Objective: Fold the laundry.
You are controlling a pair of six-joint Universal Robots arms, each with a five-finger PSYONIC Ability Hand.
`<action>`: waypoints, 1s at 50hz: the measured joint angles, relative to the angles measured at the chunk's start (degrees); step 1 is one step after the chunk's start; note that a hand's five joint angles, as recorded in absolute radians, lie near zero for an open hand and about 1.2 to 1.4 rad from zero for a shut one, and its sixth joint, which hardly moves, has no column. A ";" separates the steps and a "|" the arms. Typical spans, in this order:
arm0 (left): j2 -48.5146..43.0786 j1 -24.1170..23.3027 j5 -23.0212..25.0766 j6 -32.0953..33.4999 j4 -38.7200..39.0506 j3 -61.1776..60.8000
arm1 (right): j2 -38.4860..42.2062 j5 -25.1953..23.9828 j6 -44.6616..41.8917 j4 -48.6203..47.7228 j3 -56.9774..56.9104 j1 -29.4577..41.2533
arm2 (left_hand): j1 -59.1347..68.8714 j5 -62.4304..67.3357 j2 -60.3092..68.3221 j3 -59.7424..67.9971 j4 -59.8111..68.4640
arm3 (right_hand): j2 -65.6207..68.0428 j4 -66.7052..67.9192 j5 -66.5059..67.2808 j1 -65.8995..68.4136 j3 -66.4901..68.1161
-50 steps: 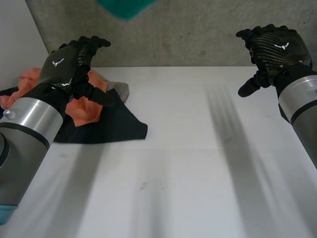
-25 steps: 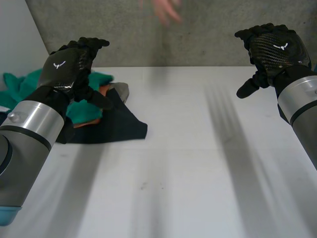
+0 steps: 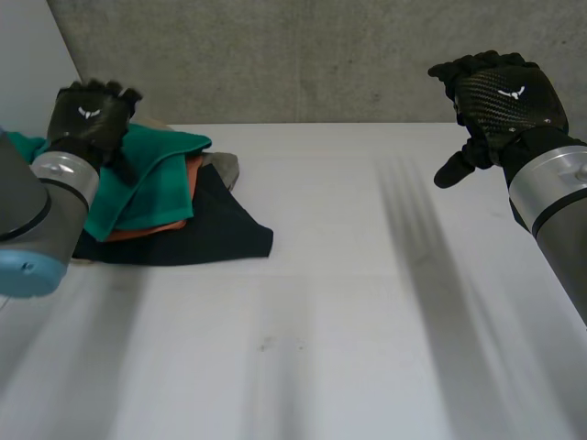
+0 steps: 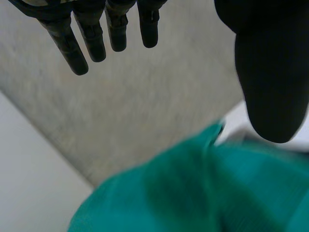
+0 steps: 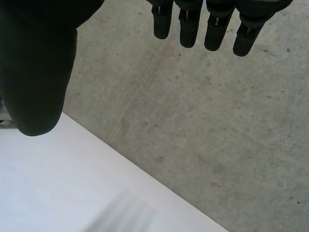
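White table (image 3: 348,302) runs up to a bare concrete wall (image 3: 303,55), and seen from the head, the pile of laundry (image 3: 174,215) lies at its far left: a green cloth (image 3: 151,179) on top, an orange cloth (image 3: 147,231) under it, a black cloth (image 3: 225,236) at the bottom. Nothing looks folded or spread, so I take this as the very start, with one piece to be picked off the pile. The left hand (image 3: 89,119) hangs over the pile's far edge, arm reaching in from the near left. The right hand (image 3: 495,96) is raised over the far right of the table, well apart from the pile.

From the left wrist, the fingers (image 4: 91,38) hang straight with the thumb wide of them, holding nothing; the green cloth sits under the palm, apart from it.

From the right wrist, the fingers (image 5: 188,24) are likewise straight and empty, thumb spread, facing wall and bare table.

Next, I'd say, the left hand must drop and pinch the green cloth, then draw it to the middle.
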 measured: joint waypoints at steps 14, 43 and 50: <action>-23.29 7.31 3.02 7.43 0.19 18.26 | 1.96 0.00 -2.32 -0.08 0.78 0.12 | 35.15 33.18 35.02 34.50 35.35 | 0.00 0.00 -0.01 0.00 0.00; 1.92 -25.09 4.85 -23.37 1.84 5.20 | 1.39 0.01 -4.27 -0.38 -1.18 -3.45 | 52.17 54.87 56.67 56.16 57.11 | 0.00 0.00 0.00 0.00 0.00; -7.27 -32.50 4.90 -26.48 2.30 7.54 | 1.61 0.01 -4.30 -0.44 -1.18 -5.21 | 45.21 47.42 47.42 48.33 49.04 | 0.00 0.00 -0.01 0.00 0.00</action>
